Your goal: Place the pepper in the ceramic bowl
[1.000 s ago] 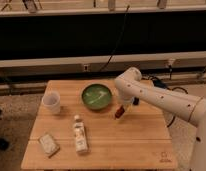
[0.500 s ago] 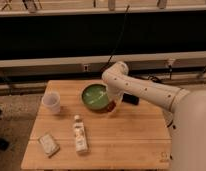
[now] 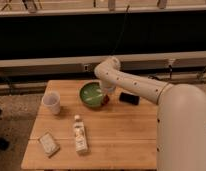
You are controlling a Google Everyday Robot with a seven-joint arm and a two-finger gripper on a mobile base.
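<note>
Half a second ago the gripper (image 3: 105,96) hung just off the right side of the green bowl (image 3: 87,98). It has since moved a little further left and now sits at the bowl's rim, at about 3 o'clock. A second ago it was well out over bare wood, at about 4 o'clock from the bowl. The arm's (image 3: 138,86) elbow has swung left with it and now stands above the bowl's far edge, near 1 o'clock.

The pepper (image 3: 105,100) has travelled with the gripper. It shows as a small dark red bit at the gripper's tip, clamped there, right at the bowl's 3 o'clock rim and not down inside the bowl. The bowl has shifted slightly left and toward the far edge. Nothing else has moved.

The bowl stands toward the table's (image 3: 121,130) far edge, near 12 o'clock of the tabletop. A flat black thing (image 3: 129,98) lies at 3 o'clock from the bowl, near the gripper but apart from it. The white cup (image 3: 51,102) stands upright at 9 o'clock from the bowl, close to the table's left edge. A small bottle (image 3: 80,136) lies at about 6 o'clock from the bowl, toward the near edge. A pale packet (image 3: 48,143) lies beside the bottle at 8 o'clock, near the front left corner.

The widest open wood is the right half of the table, from 3 to 5 o'clock, with the arm reaching over part of it. The strip between bowl and bottle is also bare.
</note>
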